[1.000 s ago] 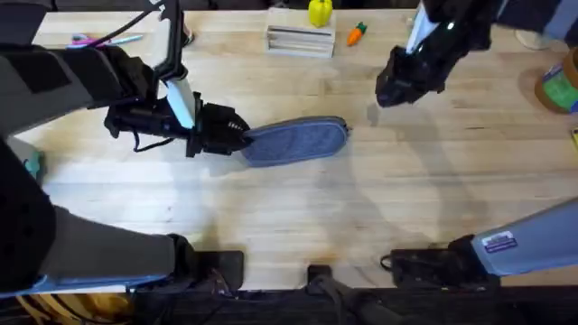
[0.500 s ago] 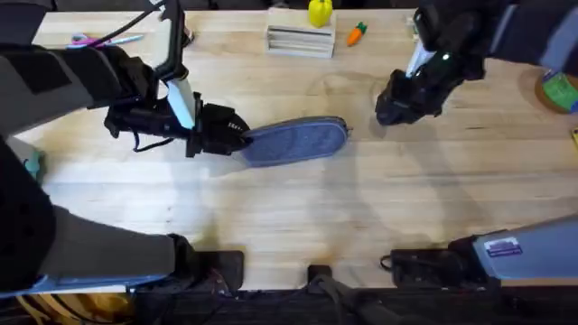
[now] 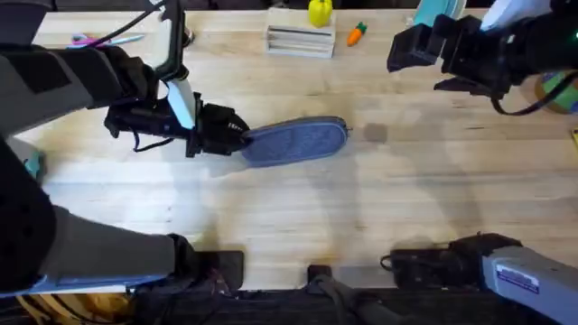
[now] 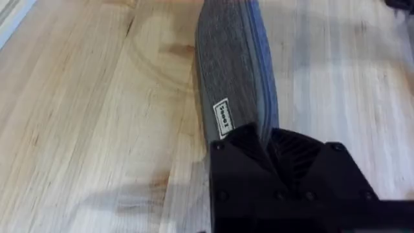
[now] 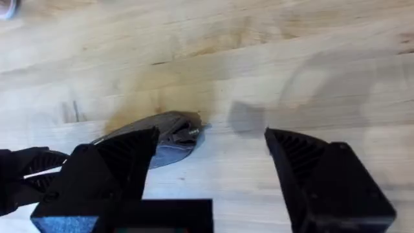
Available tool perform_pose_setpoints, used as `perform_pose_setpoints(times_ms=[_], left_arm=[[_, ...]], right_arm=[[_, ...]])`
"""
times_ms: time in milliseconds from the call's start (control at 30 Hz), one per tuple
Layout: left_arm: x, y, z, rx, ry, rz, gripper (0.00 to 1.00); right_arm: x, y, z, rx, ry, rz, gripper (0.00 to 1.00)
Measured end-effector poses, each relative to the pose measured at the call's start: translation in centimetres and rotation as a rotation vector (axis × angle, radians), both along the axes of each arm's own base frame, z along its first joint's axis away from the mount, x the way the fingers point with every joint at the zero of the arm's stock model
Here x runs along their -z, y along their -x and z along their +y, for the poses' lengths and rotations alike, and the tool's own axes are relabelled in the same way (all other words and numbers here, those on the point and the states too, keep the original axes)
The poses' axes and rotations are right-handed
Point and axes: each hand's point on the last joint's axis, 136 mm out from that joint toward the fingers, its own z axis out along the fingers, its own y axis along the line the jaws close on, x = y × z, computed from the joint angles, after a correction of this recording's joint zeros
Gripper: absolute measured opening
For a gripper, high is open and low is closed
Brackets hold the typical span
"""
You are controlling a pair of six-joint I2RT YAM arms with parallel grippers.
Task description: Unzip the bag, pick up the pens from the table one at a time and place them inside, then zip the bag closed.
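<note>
The bag [image 3: 296, 141] lies on the table [image 3: 298, 226], one end pinched in the left gripper [image 3: 237, 135]. The right gripper [image 5: 210, 162], spread and empty, is raised well beyond the bag's free end. This pinch should be maintained while the zipper pull is approached squarely.

Bag [image 3: 298, 141] mid-table [image 3: 289, 217], carrot [image 3: 357, 33] behind.

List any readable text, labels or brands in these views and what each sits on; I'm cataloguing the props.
White tag on the bag: dark print, too blurred to read.
White sticker with blue print on the right arm's base: too small to read.
Green container at the table's right edge: label unreadable.
Nothing else bears text.
</note>
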Motion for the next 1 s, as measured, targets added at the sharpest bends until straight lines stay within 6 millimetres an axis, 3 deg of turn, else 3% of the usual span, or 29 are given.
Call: perform_pose_setpoints(times_ms=[67, 100, 267, 300, 800, 1000], left_arm=[[0.0, 0.0, 0.0, 0.001, 0.0, 0.0, 0.042], [0.0, 0.0, 0.0, 0.001, 0.0, -0.002, 0.116], [-0.4, 0.0, -0.2, -0.005, 0.025, 0.001, 0.908], [-0.4, 0.0, -0.2, -0.006, 0.025, 0.006, 0.965], [-0.5, 0.0, 0.2, -0.007, -0.009, -0.014, 0.995], [-4.2, 0.0, 1.2, -0.002, -0.123, -0.114, 0.996]], right_arm=[[0.0, 0.0, 0.0, 0.0, 0.0, 0.001, 0.996], [0.0, 0.0, 0.0, 0.0, 0.0, 0.001, 0.996], [0.0, 0.0, 0.0, -0.001, 0.001, 0.001, 0.997], [0.0, 0.0, 0.0, -0.001, 0.001, 0.001, 0.997], [-0.2, 0.2, 0.1, -0.083, 0.053, -0.026, 0.997], [-2.3, 1.3, 0.4, -0.175, 0.104, -0.115, 0.997]])
